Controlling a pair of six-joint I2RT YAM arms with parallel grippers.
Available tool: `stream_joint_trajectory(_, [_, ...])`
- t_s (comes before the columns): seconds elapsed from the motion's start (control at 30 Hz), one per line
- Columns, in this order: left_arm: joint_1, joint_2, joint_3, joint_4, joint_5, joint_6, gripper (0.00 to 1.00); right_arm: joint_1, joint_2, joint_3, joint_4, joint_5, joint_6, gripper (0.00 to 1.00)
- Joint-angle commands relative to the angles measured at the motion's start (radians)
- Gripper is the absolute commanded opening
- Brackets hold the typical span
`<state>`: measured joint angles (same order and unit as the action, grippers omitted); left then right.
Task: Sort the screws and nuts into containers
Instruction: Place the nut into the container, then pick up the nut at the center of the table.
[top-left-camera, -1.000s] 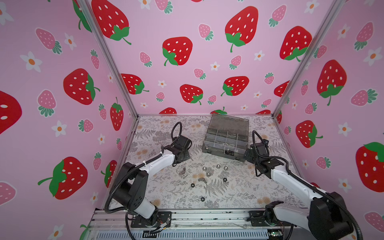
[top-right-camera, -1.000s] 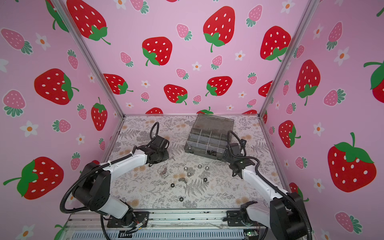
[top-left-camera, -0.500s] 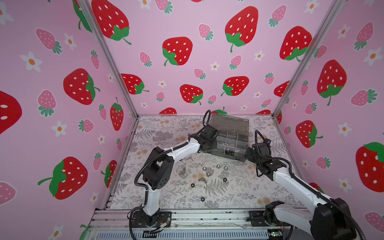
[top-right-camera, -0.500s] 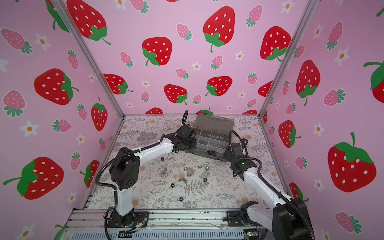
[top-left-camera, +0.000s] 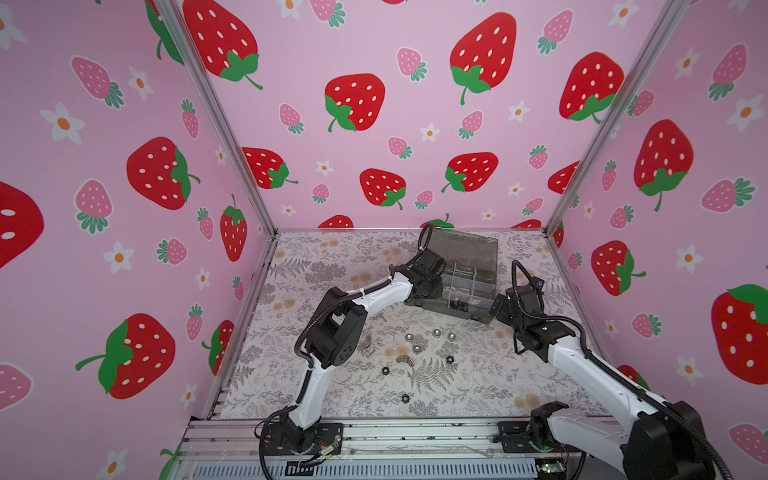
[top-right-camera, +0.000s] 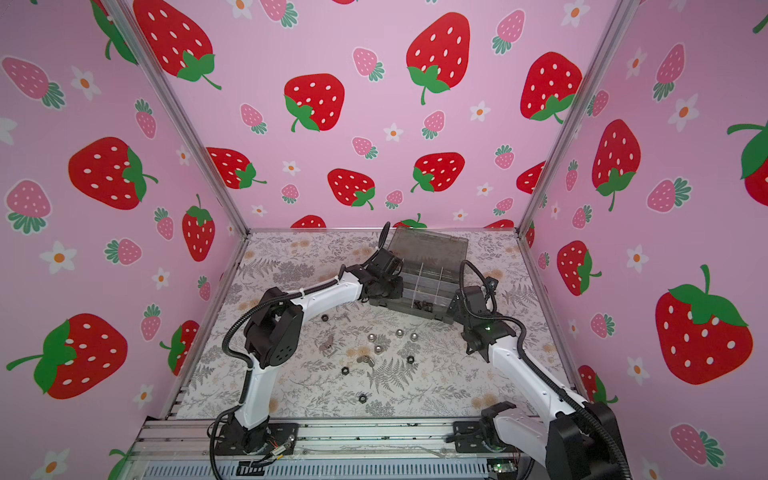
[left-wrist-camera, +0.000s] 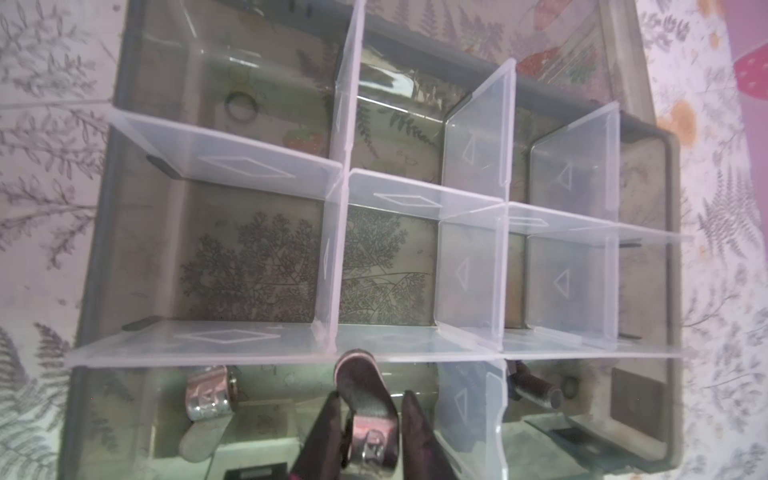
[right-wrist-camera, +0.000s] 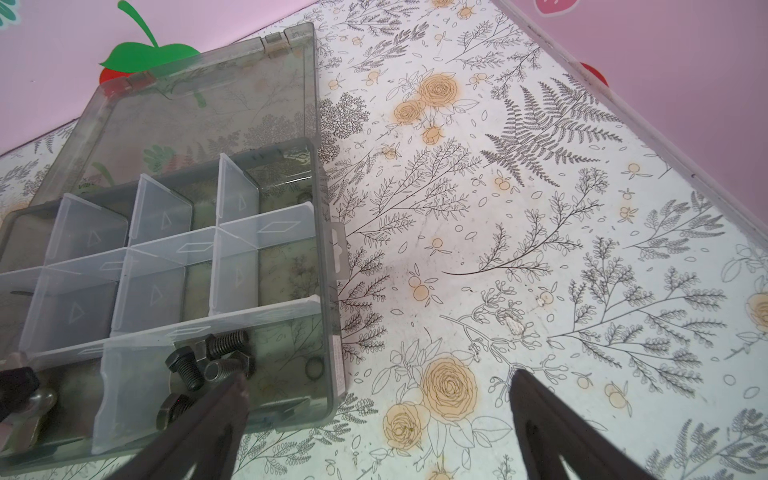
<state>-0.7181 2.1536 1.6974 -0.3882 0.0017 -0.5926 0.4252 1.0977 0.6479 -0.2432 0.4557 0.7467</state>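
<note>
- The left gripper (left-wrist-camera: 370, 395) stands over the near-left compartment of the organiser box (top-left-camera: 469, 253). Its jaws are narrow, one on each side of a silver wing nut (left-wrist-camera: 365, 415). Whether they press on it cannot be told.
- The wing nut sits directly between the jaws, with one rounded wing pointing out past the fingertips. The compartment floor is straight below, so a release should need no sideways travel.
- A second wing nut (left-wrist-camera: 208, 399) lies in the same compartment, apart from the jaws. Short black bolts (right-wrist-camera: 199, 361) lie in the near-right compartment, beyond a pale divider.
- The right gripper (right-wrist-camera: 378, 376) hangs just beside the right end of the box, over bare bench (top-left-camera: 316, 266). Its jaws are wide and hold nothing.
- Shiny domed cap nuts (top-left-camera: 436, 332) and black hex nuts (top-left-camera: 385, 370) lie loose on the bench, on the near side of the box and between the two arms. The left gripper is nearer to them than the empty right one.
</note>
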Motion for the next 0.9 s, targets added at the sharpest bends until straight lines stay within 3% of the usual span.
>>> stream_joint_trajectory(0.0, [-0.004,-0.007,0.036,-0.02,0.006,0.017,0.41,-0.006,-0.008,-0.003,-0.008,0.018,0.022,1.0])
stream_joint_trajectory(0.4, [-0.006,-0.195,-0.079,-0.032,-0.035,0.027,0.5,-0.006,-0.003,-0.002,0.008,0.012,0.019,1.0])
stream_joint_trajectory(0.87, [0.013,-0.55,-0.515,-0.133,-0.247,0.018,0.55,-0.006,0.011,0.0,0.008,0.008,0.016,1.0])
